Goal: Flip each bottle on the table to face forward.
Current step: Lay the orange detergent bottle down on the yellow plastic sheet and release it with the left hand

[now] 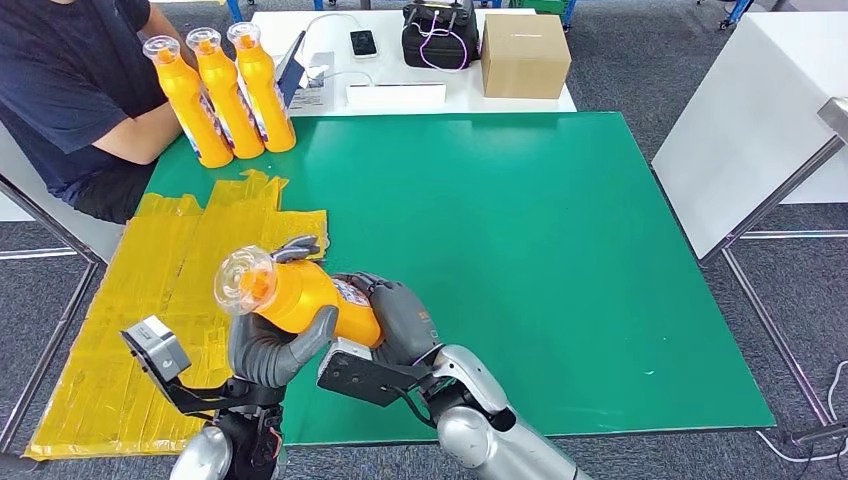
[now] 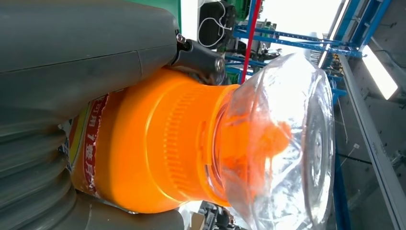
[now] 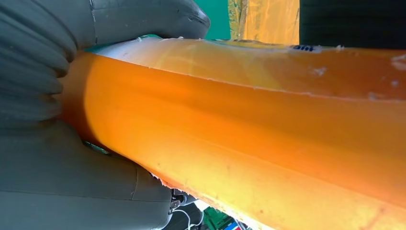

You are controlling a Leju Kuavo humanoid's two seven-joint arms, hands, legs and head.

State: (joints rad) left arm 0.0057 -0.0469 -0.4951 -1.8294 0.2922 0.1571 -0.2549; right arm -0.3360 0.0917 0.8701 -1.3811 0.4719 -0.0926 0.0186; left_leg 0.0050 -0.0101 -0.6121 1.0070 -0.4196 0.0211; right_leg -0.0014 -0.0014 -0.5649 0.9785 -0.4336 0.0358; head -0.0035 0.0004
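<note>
Green mat point(image 1: 520, 230), orange bottle point(image 1: 300, 295) in both hands.

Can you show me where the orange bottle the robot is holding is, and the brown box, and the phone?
held orange bottle point(image 1: 300, 297), head view, on its orange body
cardboard box point(image 1: 524, 55), head view, on its top face
phone point(image 1: 363, 43), head view, on its dark screen

Bottle point(image 1: 300, 298) up off mat point(image 1: 520, 260), left hand point(image 1: 270, 350) and right hand point(image 1: 400, 320) both on it; three bottles point(image 1: 225, 95) far-left, box point(image 1: 525, 55) behind.
</note>
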